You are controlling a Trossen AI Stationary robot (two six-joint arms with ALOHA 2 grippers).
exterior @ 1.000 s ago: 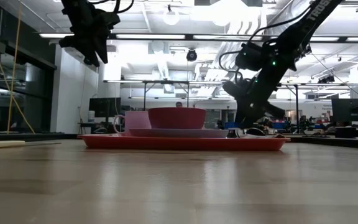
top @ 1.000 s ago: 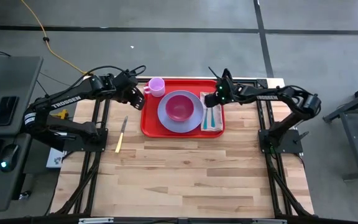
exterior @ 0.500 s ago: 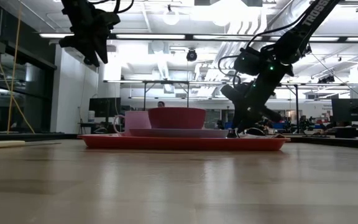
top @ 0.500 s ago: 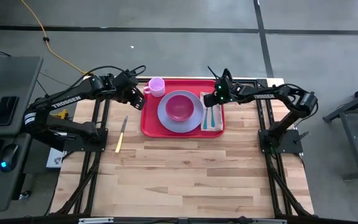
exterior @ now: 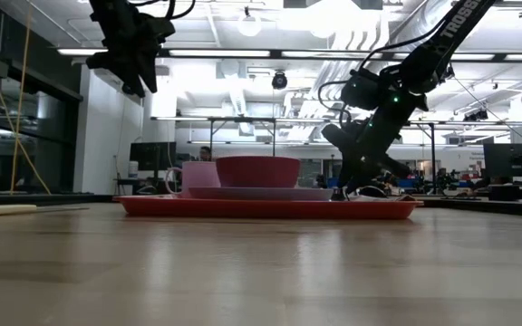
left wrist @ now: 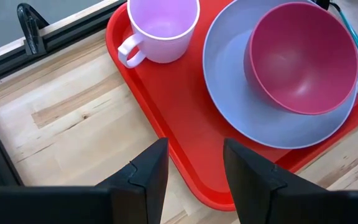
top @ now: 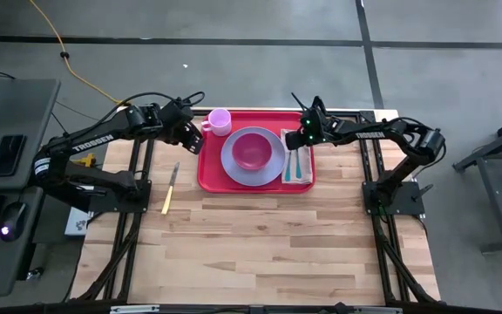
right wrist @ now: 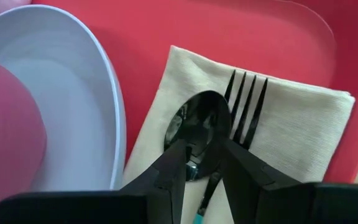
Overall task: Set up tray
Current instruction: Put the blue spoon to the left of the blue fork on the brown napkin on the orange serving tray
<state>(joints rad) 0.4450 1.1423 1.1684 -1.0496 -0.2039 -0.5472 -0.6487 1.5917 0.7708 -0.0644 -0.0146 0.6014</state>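
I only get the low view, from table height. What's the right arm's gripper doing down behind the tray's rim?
Observer: The right gripper is part open and empty, just above a black spoon that lies on a tan napkin inside the tray.
Operator: Is anything else on that napkin?
Observer: Yes, a black fork lies right beside the spoon.
Operator: And the gripper up high, is it holding something?
Observer: No, the left gripper is open and empty, hanging above the tray's left edge.
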